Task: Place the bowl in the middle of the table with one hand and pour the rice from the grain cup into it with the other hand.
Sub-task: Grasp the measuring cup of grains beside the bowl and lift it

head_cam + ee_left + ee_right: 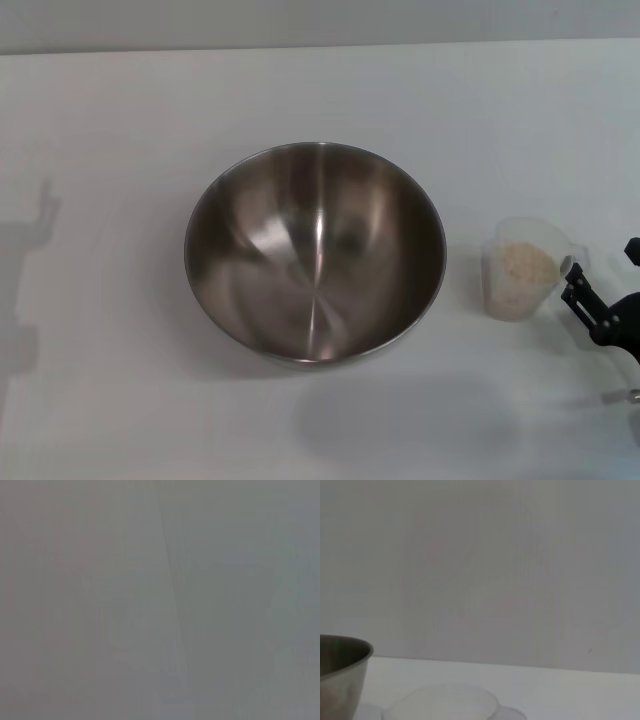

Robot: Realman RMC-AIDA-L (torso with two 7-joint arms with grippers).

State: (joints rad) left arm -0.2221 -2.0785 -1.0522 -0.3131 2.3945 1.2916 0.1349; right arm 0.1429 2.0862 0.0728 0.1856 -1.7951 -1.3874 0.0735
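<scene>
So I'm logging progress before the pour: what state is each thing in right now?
bowl: upright, empty, near the middle of the table.
grain cup: upright on the table, to the robot's right of the bowl, not yet lifted.
rice: all in the cup.
right end effector: beside the cup, not gripping it.

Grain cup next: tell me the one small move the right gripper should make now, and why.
Probably ease the right gripper toward the robot's left until it closes around the grain cup. The bowl already sits empty mid-table, and the rice is still in the upright cup, which stands free beside the gripper, ungrasped. The left gripper is out of view.
</scene>
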